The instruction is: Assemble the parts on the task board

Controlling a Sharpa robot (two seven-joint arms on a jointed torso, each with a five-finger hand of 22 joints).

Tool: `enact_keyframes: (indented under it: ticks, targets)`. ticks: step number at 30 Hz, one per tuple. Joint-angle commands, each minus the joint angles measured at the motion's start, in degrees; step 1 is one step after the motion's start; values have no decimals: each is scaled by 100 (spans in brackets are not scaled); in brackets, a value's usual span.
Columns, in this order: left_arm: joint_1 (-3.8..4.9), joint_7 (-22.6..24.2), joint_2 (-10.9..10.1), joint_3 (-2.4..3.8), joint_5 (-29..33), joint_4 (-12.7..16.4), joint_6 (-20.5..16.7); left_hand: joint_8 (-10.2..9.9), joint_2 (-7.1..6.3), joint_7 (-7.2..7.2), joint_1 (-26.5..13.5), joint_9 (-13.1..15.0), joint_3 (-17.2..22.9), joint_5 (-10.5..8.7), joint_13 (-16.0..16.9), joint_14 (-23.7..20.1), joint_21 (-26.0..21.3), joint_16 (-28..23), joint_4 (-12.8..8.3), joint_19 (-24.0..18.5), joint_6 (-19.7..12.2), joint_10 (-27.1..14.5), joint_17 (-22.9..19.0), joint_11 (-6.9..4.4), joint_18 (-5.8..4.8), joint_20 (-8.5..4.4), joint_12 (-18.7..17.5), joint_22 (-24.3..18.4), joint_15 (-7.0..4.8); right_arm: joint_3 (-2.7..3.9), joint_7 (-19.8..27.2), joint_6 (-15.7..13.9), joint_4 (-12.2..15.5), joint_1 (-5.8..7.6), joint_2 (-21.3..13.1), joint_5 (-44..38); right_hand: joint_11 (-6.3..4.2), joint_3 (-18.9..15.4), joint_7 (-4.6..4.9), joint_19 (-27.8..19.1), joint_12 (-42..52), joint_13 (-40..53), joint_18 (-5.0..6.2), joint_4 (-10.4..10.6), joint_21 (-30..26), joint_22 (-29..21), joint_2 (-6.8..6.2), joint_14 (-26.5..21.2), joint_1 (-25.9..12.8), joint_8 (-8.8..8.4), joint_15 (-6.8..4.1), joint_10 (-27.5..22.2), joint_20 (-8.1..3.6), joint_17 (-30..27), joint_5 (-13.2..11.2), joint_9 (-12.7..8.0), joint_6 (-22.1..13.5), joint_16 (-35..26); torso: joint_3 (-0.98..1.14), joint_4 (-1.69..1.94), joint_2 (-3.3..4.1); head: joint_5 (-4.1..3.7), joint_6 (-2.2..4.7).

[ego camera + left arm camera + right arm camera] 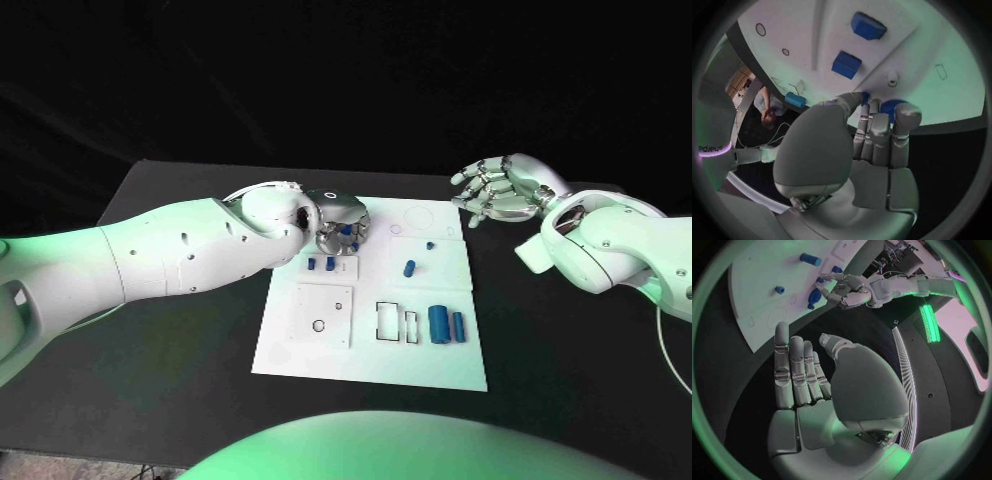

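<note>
reaching over the far left part of the task board [433, 360], my left hand [336, 222] has its fingers [872, 131] curled down onto a blue part [891, 106], thumb and fingertips closed on it; i cannot tell its long axis, as my fingers hide most of it. my right hand [498, 190] hangs off the board's far right corner, fingers straight and apart, holding nothing. just near of my left hand two small blue blocks [322, 265] stand side by side. right of them a short blue piece [410, 267] lies with its long axis near-to-far, and a tiny blue peg [431, 244] sits just beyond it. at the near right, two blue cylinders [447, 326] lie parallel, long axes near-to-far, beside outlined rectangular slots [389, 321]. that makes seven blue parts i can count.
</note>
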Motion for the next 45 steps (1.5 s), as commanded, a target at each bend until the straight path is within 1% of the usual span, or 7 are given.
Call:
enact_keyframes:
  ticks: [1, 10, 14, 18, 29, 37, 45]
  targets:
    - [-28, 68, 18, -11, 60, -3, 175, -24, 29, 1, 19, -1, 35, -32, 9, 44, 40, 45, -10, 43, 50, 57, 31, -5, -90, -10, -34, 36, 2, 1, 35, 96, 9, -3, 7, -13, 4, -13, 317, 57, -1, -7, 60, -12, -38, -5, 26, 36, -59, 38, -11, 44, -1, -9, 23, -8, -8, -15, -1, 5, 1, 1, 0]
    - [-33, 91, 22, -11, 85, 3, 177, -44, 92, -16, 42, -2, 45, -43, 43, 95, 168, 123, -60, 105, 113, 205, 106, -47, -118, -34, 17, 192, -26, 1, 24, 114, 5, -3, 16, -13, 4, -13, 316, 59, 0, -10, 60, -11, -39, -6, 28, 38, -62, 40, -11, 46, -1, -10, 24, -9, -7, -14, 0, 2, 2, 5, 0]
    - [-34, 100, 21, -11, 90, 9, 137, -14, 216, -25, 143, 25, 104, -84, 88, 188, 372, 229, -197, 211, 305, 397, 237, -92, -164, -67, 78, 449, -58, 1, 22, 118, 5, -3, 22, -13, 4, -13, 316, 59, 0, -10, 60, -11, -39, -6, 28, 38, -62, 40, -11, 46, -1, -10, 24, -9, -7, -14, -1, -1, 2, 3, 0]
    - [-36, 103, 15, -11, 91, 13, 66, -35, 248, -15, 190, 28, 148, -124, 103, 229, 455, 267, -280, 252, 352, 464, 287, -98, -183, -77, 75, 552, -65, 1, 20, 119, 6, -3, 22, -13, 4, -13, 316, 59, 0, -10, 60, -11, -39, -6, 28, 38, -62, 40, -11, 46, -1, -10, 24, -9, -7, -14, -1, 0, 2, -1, 0]
    - [-37, 93, 3, -10, 110, 21, -41, -160, 267, 21, 234, 9, 310, -259, 102, 261, 531, 284, -456, 269, 354, 504, 277, -69, -196, -70, -31, 637, -46, 1, 21, 117, 13, -3, 21, -13, 3, -14, 316, 64, 2, -19, 60, -5, -42, -9, 35, 42, -72, 44, -12, 49, -1, -12, 25, -11, -6, -13, -3, 6, -2, -6, 0]
    - [-48, 116, -75, -3, 205, 116, -217, -219, 224, 46, 167, -1, 348, -335, 98, 259, 537, 279, -488, 257, 345, 497, 248, -44, -194, -58, -90, 639, -30, 1, 21, 123, 9, -3, 24, -13, 3, -15, 316, 67, 4, -26, 60, 0, -44, -12, 40, 44, -79, 46, -11, 50, -1, -13, 26, -12, -5, -12, -2, 9, -8, 6, 0]
    - [-49, 116, -368, 103, 352, 472, -396, -244, 183, 74, 109, -1, 354, -358, 102, 259, 573, 279, -497, 273, 358, 520, 236, -27, -203, -47, -111, 686, -20, 1, 22, 121, -1, -3, 20, -13, 3, -15, 316, 67, 4, -26, 60, 0, -44, -12, 40, 44, -79, 46, -11, 50, -1, -13, 26, -12, -5, -12, 0, 19, -8, 5, 0]
